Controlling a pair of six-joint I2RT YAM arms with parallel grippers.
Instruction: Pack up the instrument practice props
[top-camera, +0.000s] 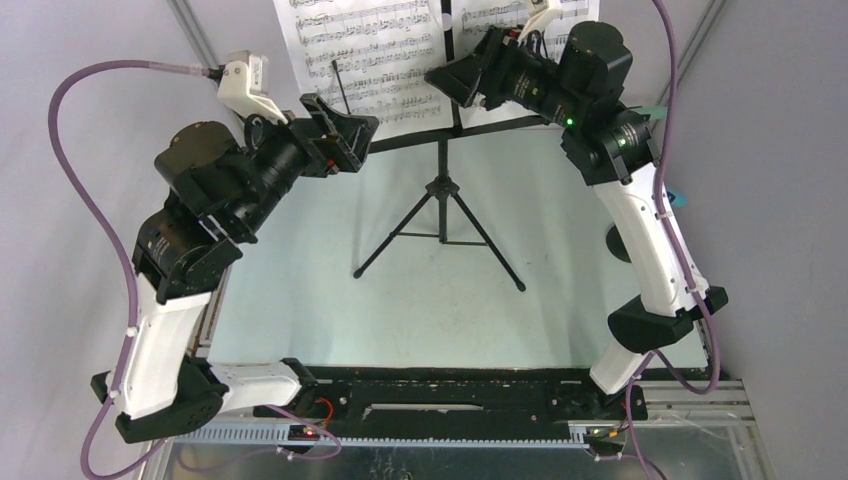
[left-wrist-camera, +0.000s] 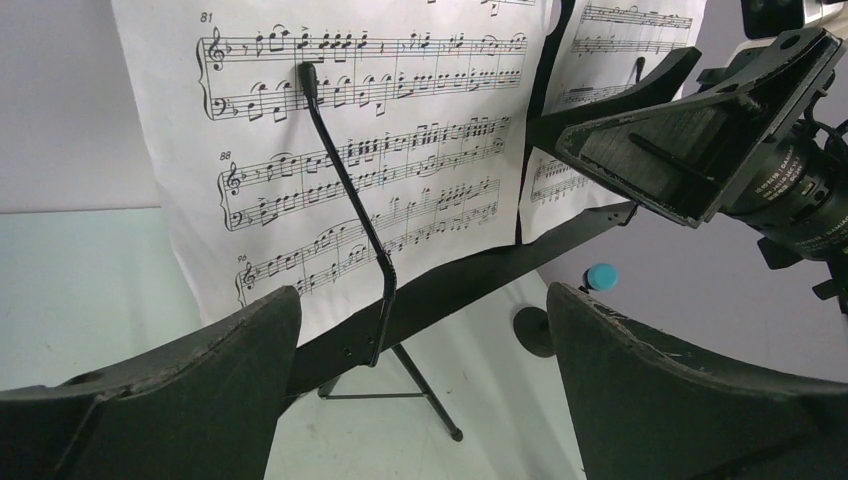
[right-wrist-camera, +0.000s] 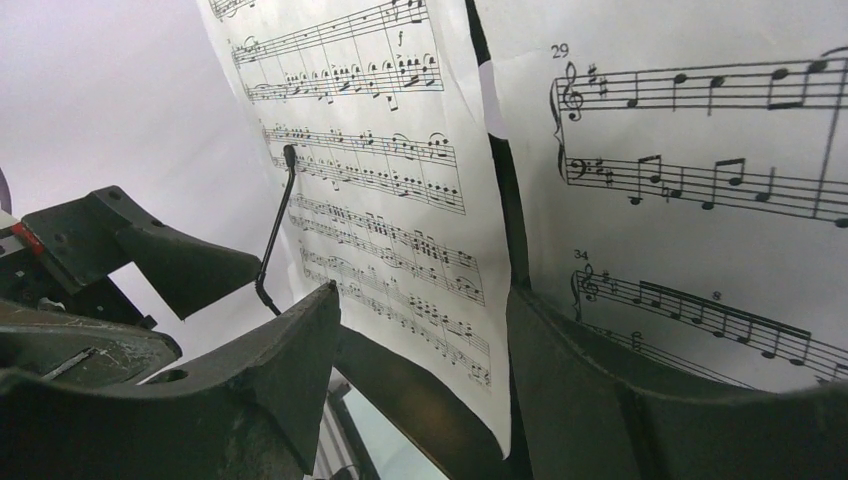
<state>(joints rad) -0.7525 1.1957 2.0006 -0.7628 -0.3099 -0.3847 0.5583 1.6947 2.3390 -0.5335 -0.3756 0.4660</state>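
Observation:
The black tripod music rack stands mid-table with two white sheet-music pages on its desk. A thin black wire arm lies across the left page. My left gripper is open wide just in front of the rack's ledge, touching nothing. My right gripper is open, its fingers either side of the left page's lower right corner and the rack's centre. A blue toy microphone stands by a black round-based holder at the far right.
The tripod's legs spread over the pale tabletop. A round black base sits partly behind the right arm. Purple cables loop beside both arms. Grey walls close in behind the rack.

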